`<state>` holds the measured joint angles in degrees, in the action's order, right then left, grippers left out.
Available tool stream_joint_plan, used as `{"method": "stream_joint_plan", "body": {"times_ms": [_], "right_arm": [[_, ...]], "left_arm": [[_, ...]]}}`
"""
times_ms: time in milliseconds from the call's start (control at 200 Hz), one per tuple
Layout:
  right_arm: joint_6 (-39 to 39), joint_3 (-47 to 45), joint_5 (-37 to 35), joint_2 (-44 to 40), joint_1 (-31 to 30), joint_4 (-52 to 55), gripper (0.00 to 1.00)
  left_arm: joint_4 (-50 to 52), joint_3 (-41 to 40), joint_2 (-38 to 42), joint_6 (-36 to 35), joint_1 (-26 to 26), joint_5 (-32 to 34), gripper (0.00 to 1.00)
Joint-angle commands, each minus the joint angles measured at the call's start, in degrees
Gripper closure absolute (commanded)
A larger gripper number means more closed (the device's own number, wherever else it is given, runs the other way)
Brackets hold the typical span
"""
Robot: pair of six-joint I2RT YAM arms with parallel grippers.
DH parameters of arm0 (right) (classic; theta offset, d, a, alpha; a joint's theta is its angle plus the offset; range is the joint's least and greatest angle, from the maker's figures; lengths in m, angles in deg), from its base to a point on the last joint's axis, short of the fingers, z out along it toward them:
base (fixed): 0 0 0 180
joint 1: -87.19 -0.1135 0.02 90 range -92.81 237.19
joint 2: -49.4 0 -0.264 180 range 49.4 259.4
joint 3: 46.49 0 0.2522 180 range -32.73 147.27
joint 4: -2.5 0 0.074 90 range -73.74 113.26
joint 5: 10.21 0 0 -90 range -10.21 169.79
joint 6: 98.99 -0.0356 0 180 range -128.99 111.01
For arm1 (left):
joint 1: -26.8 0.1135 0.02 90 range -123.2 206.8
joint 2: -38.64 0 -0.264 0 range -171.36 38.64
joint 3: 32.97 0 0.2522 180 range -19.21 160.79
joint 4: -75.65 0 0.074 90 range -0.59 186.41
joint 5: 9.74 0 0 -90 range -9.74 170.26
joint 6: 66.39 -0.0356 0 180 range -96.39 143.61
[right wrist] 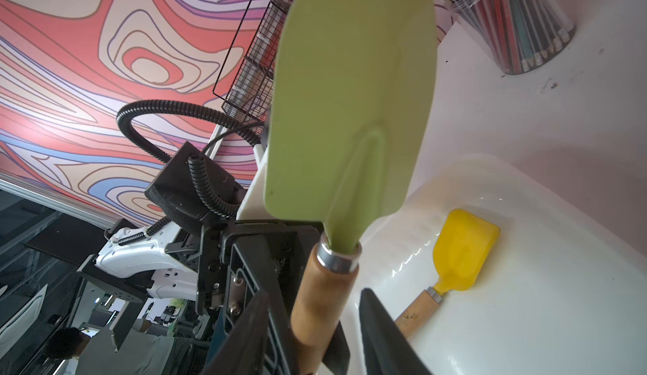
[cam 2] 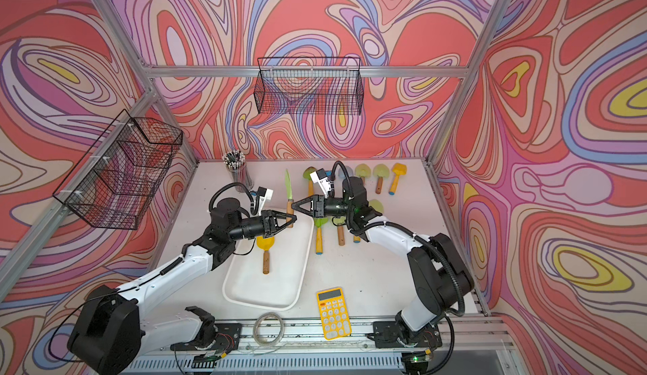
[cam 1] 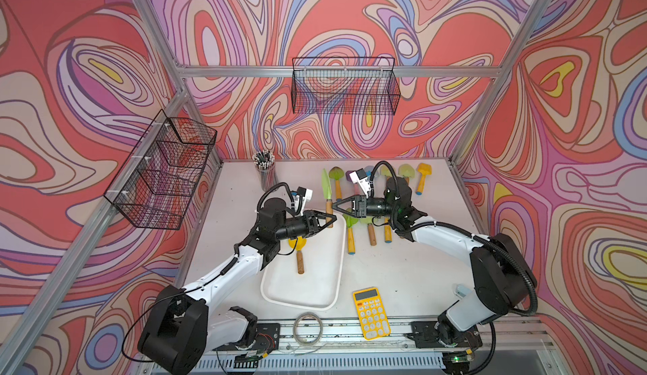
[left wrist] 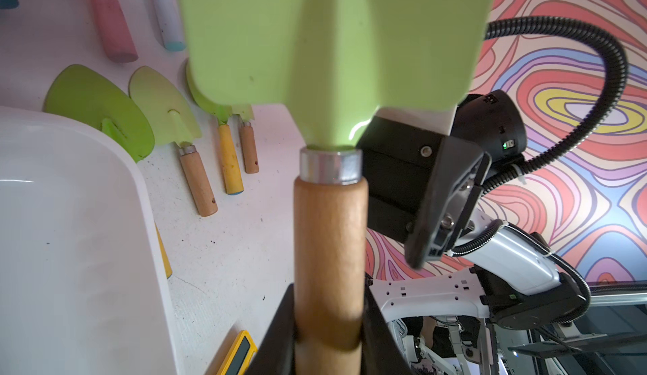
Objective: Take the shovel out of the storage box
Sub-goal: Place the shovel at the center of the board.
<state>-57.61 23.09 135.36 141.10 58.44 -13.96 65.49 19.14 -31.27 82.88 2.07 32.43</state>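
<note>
A green shovel [cam 1: 326, 184] with a wooden handle stands upright over the far right corner of the white storage box [cam 1: 338, 271]. My left gripper [cam 1: 331, 220] is shut on the handle [left wrist: 329, 243]. My right gripper [cam 1: 336, 204] faces it from the other side, a little higher. Its jaws are open around the same handle [right wrist: 322, 303], with a gap beside one finger [right wrist: 381, 338]. A yellow shovel [cam 1: 299, 250] lies flat inside the box, partly under my left arm, and also shows in the right wrist view [right wrist: 462, 250].
Several more shovels [cam 1: 350, 233] lie on the table right of the box and along the back [cam 1: 423, 177]. A yellow calculator [cam 1: 371, 313] and a coil [cam 1: 308, 326] sit in front. A pencil cup [cam 1: 265, 172] stands at the back left. Two black wire baskets [cam 1: 162, 170] [cam 1: 345, 86] hang on the frame.
</note>
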Motion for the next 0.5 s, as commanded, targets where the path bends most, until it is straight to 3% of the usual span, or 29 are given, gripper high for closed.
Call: {"method": "stream_joint_plan", "body": {"times_ms": [0, 205, 496], "right_arm": [[-1.5, 1.2, 1.2, 1.0, -0.5, -3.4, 0.56], [-3.2, 2.3, 1.9, 2.2, -0.4, -6.0, 0.56], [-11.7, 2.2, 4.5, 6.4, -0.5, -18.8, 0.61]], "left_arm": [[-6.0, -0.5, -0.2, 1.7, 0.3, -2.2, 1.00], [-9.9, -1.3, -1.1, 3.9, 0.0, -3.8, 1.00], [-9.8, -1.1, -1.4, 3.6, -0.8, -5.1, 1.00]]}}
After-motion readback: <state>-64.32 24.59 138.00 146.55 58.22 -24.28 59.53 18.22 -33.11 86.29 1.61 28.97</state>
